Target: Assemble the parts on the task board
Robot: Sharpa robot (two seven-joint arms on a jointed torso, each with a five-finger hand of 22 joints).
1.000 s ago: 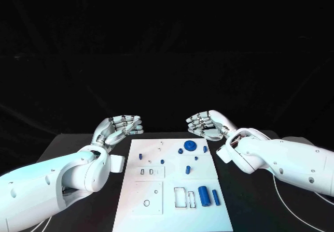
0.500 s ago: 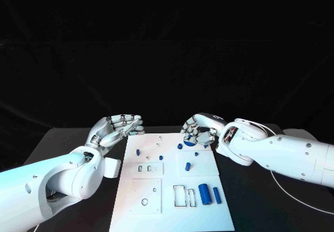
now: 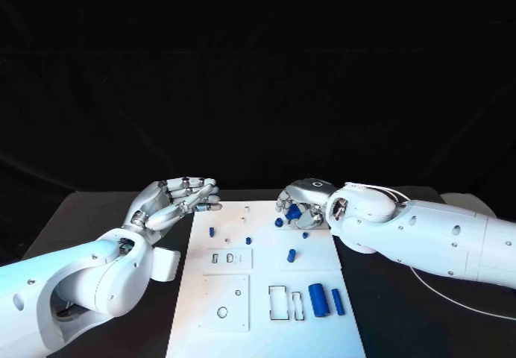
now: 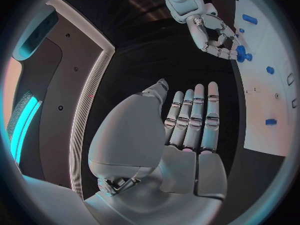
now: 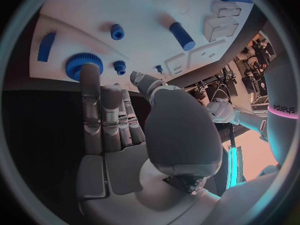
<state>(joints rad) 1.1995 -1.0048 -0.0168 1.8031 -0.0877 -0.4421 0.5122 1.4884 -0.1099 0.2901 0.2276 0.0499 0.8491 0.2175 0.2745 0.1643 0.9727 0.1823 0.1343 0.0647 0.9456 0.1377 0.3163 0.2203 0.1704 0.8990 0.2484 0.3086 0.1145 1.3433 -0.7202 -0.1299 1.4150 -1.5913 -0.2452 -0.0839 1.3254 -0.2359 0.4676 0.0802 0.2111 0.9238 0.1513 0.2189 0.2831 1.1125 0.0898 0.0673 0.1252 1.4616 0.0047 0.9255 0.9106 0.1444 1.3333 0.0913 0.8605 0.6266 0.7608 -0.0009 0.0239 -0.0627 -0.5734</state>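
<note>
Board-edge gear [image 5: 83, 64] under right hand [image 3: 301, 206]

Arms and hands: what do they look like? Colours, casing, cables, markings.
Both arms are glossy white rounded shells with small dark screw holes. Left hand and right hand are silver metal, with segmented fingers and grey pads. A thin white cable trails under the right arm; a pink band with lettering marks a white casing.
</note>
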